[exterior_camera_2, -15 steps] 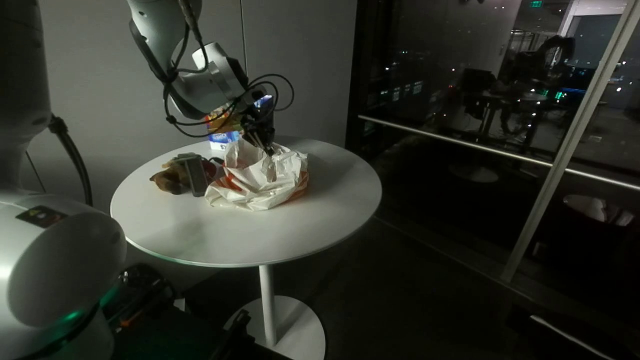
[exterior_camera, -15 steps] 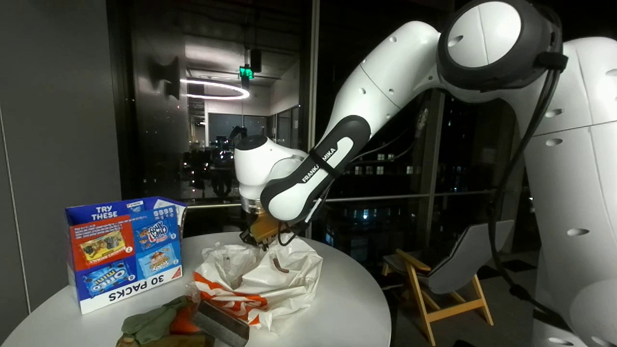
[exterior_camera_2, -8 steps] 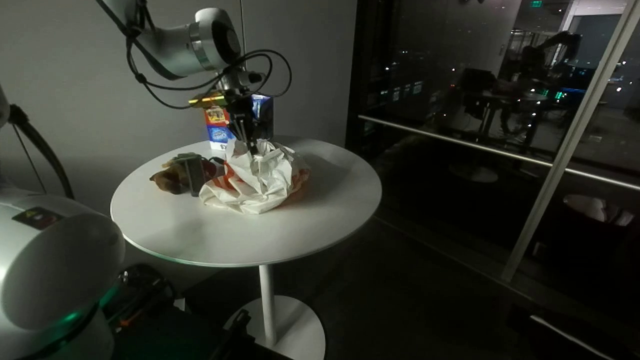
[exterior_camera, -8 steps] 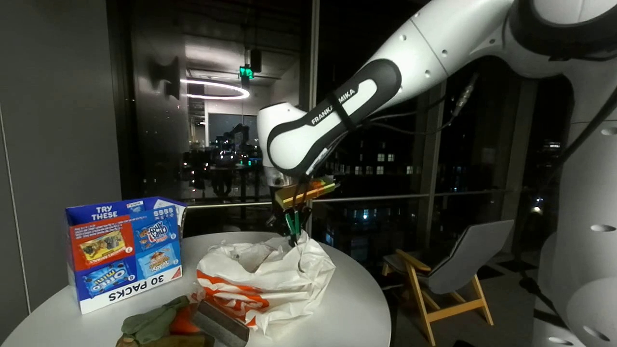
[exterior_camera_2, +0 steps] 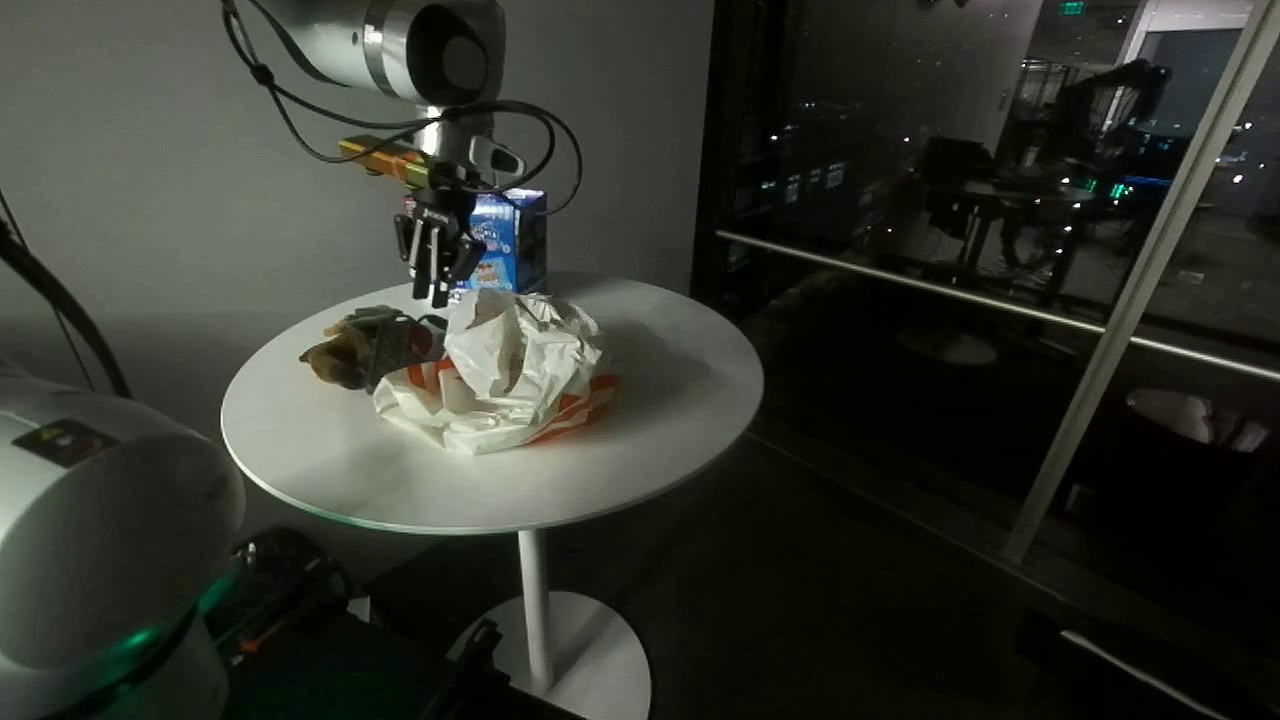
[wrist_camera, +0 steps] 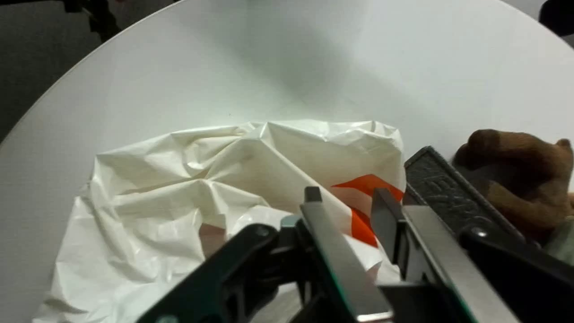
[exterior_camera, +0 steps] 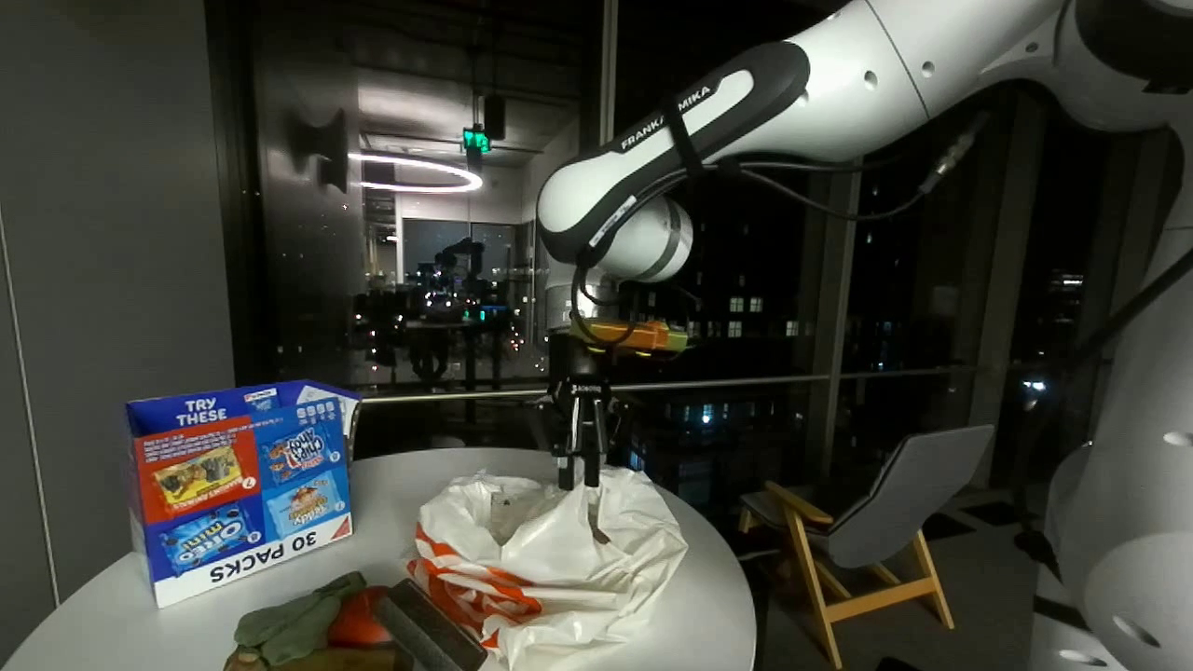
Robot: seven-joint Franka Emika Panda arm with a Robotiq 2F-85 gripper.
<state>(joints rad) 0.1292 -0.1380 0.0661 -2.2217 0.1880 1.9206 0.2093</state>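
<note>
Pincer [wrist_camera: 349, 196] slightly parted, near crumpled white bag [wrist_camera: 157, 202], tabletop [wrist_camera: 202, 80] between bag and rim [exterior_camera_2: 480, 525]

Room lies between bag [exterior_camera: 578, 578] and box [exterior_camera: 244, 489], but a block [exterior_camera: 429, 628], seemingly touching, hems the bag.

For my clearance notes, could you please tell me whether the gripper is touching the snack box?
Apart: in an exterior view, a wide gap separates the gripper from the snack box, with tabletop and part of the bag showing between.
</note>
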